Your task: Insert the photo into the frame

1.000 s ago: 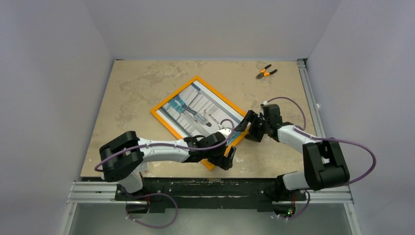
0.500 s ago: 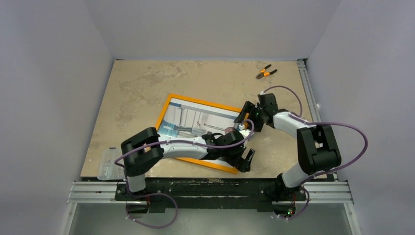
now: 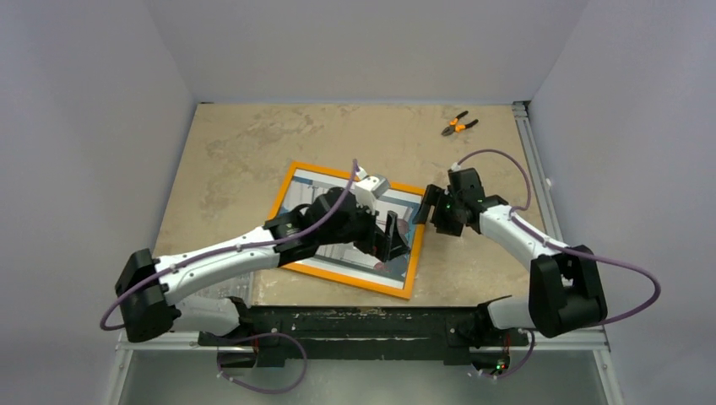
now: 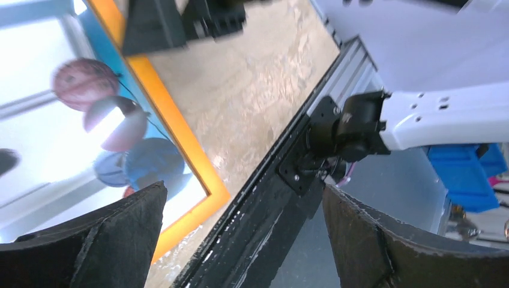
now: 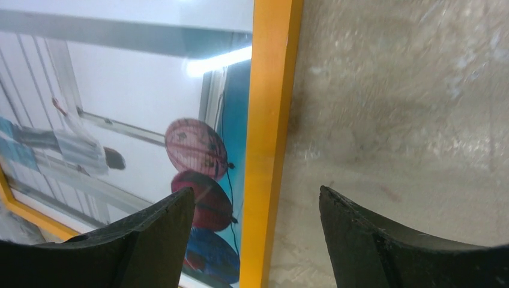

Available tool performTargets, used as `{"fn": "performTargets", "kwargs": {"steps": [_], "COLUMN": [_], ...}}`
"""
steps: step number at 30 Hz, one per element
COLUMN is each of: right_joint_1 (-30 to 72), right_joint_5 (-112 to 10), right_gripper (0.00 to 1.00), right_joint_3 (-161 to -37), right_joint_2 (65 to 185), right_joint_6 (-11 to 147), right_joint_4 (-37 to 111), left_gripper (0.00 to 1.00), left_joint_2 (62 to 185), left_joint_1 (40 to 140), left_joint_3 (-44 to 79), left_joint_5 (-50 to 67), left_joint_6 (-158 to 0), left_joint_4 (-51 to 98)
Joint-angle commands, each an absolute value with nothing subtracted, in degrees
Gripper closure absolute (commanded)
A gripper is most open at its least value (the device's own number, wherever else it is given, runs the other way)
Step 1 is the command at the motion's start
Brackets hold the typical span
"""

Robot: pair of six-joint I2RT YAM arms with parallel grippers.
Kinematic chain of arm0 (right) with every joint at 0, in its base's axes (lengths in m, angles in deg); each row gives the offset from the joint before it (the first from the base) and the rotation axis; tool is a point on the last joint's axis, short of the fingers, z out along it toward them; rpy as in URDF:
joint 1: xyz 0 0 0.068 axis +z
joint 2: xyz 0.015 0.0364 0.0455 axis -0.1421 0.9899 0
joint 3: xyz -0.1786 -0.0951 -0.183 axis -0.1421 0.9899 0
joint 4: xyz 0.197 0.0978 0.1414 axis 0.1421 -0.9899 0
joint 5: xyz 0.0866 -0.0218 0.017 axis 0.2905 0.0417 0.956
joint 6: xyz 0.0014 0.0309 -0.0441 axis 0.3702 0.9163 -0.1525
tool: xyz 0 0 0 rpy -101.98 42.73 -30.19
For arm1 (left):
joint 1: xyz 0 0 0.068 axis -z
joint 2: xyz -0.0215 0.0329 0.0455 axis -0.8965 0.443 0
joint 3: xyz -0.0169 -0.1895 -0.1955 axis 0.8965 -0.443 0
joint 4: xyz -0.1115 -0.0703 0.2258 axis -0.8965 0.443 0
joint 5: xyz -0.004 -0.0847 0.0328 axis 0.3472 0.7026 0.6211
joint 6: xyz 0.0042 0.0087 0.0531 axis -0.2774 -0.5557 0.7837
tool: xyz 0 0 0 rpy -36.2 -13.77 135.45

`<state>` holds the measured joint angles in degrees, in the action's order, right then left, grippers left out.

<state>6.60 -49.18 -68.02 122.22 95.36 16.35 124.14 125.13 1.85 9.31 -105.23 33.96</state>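
The photo looks seated in the orange frame; left gripper and right gripper both gape wide, holding nothing; next, probably the left retreats clear while the right grips the frame's edge and turns it a little

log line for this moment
photo in frame, flat on table | left jaws open over frame | right jaws open beside frame edge

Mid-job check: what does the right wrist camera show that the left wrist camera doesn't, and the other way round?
Only right wrist: the person printed on the photo, which lies inside the frame. Only left wrist: the table's black front rail, the right arm and a blue box off the table. Both: the orange border, the balloons, bare tabletop; the right gripper and left gripper each open, empty.
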Motion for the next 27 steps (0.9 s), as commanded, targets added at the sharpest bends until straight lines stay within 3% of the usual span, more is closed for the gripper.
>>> {"fn": "performTargets", "kwargs": {"steps": [1, 11, 15, 19, 27], "right_joint_1": [9.7, 17.7, 18.3, 18.0, 11.1], "right_joint_5": [-52.3, -58.3, -65.4, -69.3, -72.9], "right_gripper": [0.29, 0.45, 0.72, 0.91, 0.96], "right_joint_3": [-64.9, -65.4, -68.2, -71.3, -79.1], "right_joint_2": [120.6, 126.0, 128.7, 131.7, 134.9], "right_joint_6": [95.5, 98.3, 98.1, 98.2, 88.9], "right_joint_4": [13.1, 15.3, 12.8, 11.0, 9.1], "left_gripper": [0.01, 0.01, 0.01, 0.01, 0.00], "left_joint_2": [117.5, 108.8, 106.1, 104.7, 103.5], "left_joint_1": [121.0, 111.9, 110.6, 109.8, 106.7], "left_joint_3": [0.4, -5.0, -7.2, -7.9, -9.4], "left_joint_5": [8.2, 7.6, 7.4, 6.6, 3.9], "left_joint_6": [-105.2, -104.8, -104.9, -104.4, -102.0], "left_joint_4": [41.0, 48.2, 48.7, 50.6, 54.6]}}
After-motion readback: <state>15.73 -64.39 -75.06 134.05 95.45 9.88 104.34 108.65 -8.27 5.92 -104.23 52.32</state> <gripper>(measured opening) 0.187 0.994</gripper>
